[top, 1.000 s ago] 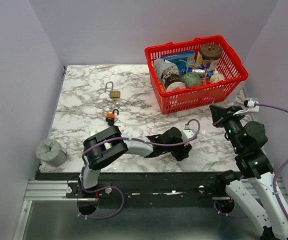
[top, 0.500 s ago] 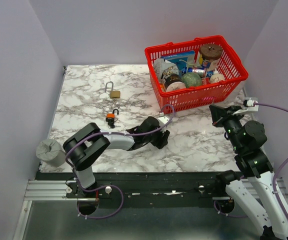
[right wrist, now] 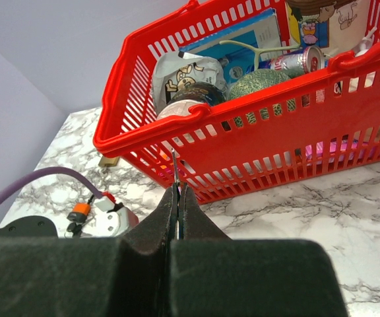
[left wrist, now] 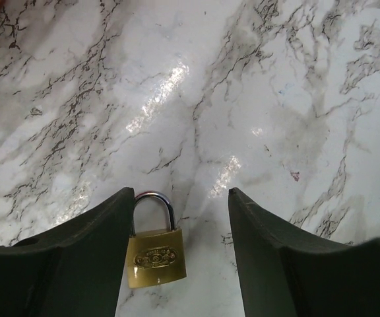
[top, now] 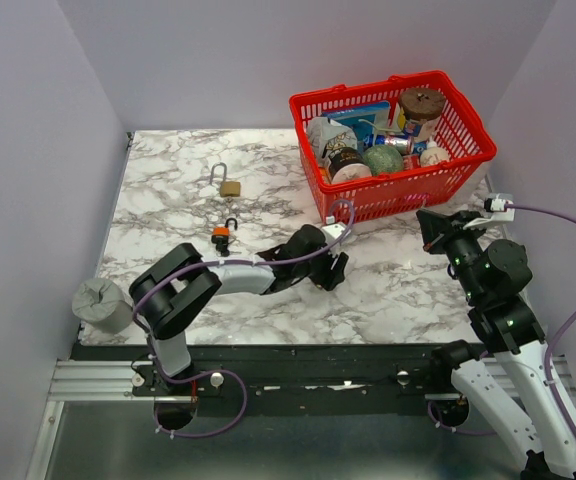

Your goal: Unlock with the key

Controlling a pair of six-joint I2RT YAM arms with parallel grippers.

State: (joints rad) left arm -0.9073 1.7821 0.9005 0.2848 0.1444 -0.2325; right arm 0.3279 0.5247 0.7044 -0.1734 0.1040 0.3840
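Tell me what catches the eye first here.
A red basket crammed with groceries sits at the far right of the marble table. In the left wrist view, a brass padlock lies beyond the open left fingers, while the right fingers pinch a thin key.

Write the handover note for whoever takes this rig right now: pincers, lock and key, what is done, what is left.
Left pincer: open, low over the marble table, still short of a small brass padlock with a steel shackle lying flat; not gripped.
Right pincer: shut on a thin metal key, held edge-on in the air in front of the red plastic basket.
Done: key in hand, left pincer open.
Left: close on the padlock body, bring the key over, insert it, turn. The shackle looks closed.
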